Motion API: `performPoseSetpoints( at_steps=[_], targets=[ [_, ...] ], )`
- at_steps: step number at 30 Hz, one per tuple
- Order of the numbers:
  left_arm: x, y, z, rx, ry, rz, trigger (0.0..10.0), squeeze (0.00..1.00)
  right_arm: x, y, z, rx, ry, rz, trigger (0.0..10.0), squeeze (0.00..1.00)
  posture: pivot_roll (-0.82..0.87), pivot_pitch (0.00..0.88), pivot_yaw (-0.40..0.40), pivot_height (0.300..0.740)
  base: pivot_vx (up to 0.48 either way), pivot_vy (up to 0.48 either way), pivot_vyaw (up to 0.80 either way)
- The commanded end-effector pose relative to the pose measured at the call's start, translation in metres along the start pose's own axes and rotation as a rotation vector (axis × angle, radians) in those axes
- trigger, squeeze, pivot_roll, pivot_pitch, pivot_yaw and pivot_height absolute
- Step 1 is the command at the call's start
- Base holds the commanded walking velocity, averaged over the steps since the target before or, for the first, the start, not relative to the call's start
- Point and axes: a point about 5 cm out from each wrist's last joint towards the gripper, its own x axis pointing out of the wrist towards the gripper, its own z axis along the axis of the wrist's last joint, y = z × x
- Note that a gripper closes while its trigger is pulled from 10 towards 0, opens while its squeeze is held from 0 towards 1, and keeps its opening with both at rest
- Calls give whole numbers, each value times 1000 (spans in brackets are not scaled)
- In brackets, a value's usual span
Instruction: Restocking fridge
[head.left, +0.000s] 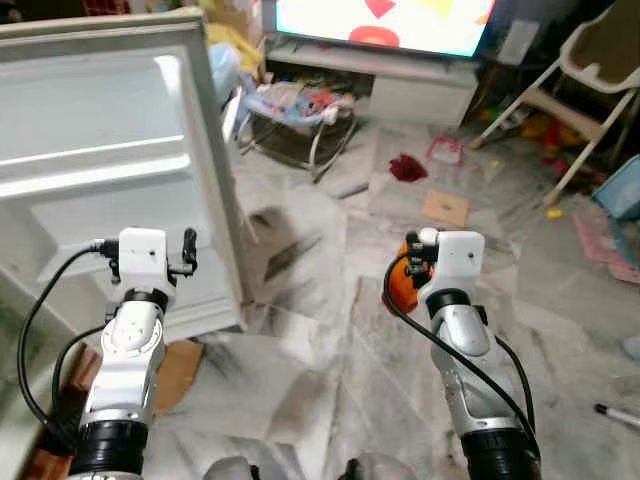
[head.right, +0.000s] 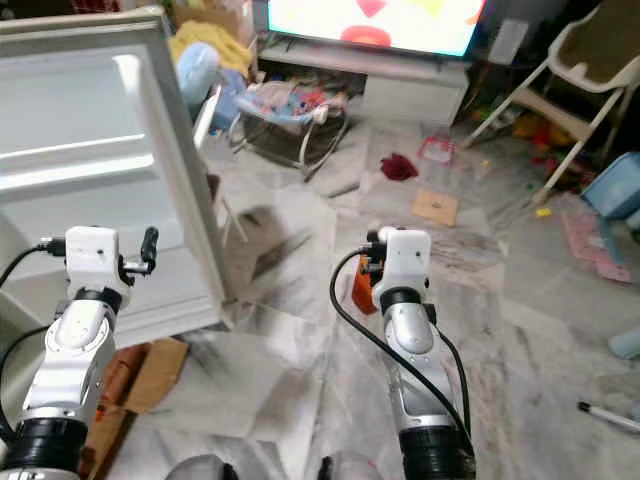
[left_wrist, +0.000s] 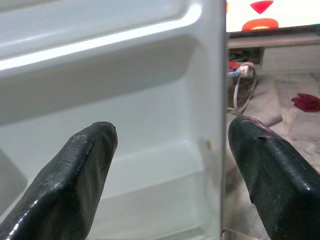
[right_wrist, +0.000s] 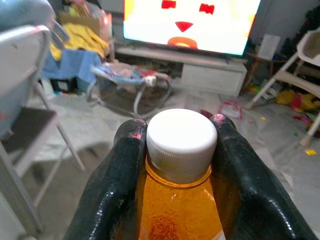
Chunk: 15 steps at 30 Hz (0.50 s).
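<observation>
We clamp the right gripper (right_wrist: 177, 150) on the orange bottle (right_wrist: 180, 210) just under its white cap (right_wrist: 181, 137), carrying it for stocking. Left gripper (left_wrist: 170, 165), fingers apart, faces the open fridge door (head.left: 100, 170) at 10 o'clock, not touching it.

Even indoor light, with one screen blown out to white.

My head views are evenly lit; the television (head.left: 380, 25) at the far wall glares so hard its picture is nearly washed out, and the marble floor (head.left: 330, 330) carries soft dark shadows beside the fridge door (head.left: 110, 160). A bright highlight streaks along the door's inner shelf ridge. Up close, my left fingers (left_wrist: 75, 175) are fairly sharp. The bottle cap (right_wrist: 181, 137) in my right wrist view is sharp, and the room behind it slightly soft.
</observation>
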Motion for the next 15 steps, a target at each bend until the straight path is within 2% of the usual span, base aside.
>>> performPoseSetpoints(
  at_steps=[1,9,15],
  targets=[
    [1,-10,1,-16,8,-42,10000,0,-1,-15,2,-12,-13,-45,10000,0,8,27,-44,740,0,480,0],
    [1,-9,0,-22,4,-34,10000,0,-1,-14,2,-16,-13,-38,10000,0,10,28,-48,740,0,480,0],
    [1,-12,1,-27,3,-35,10000,0,4,-6,8,-15,-37,-9,10000,0,-4,39,-31,740,0,468,0]
  ],
)
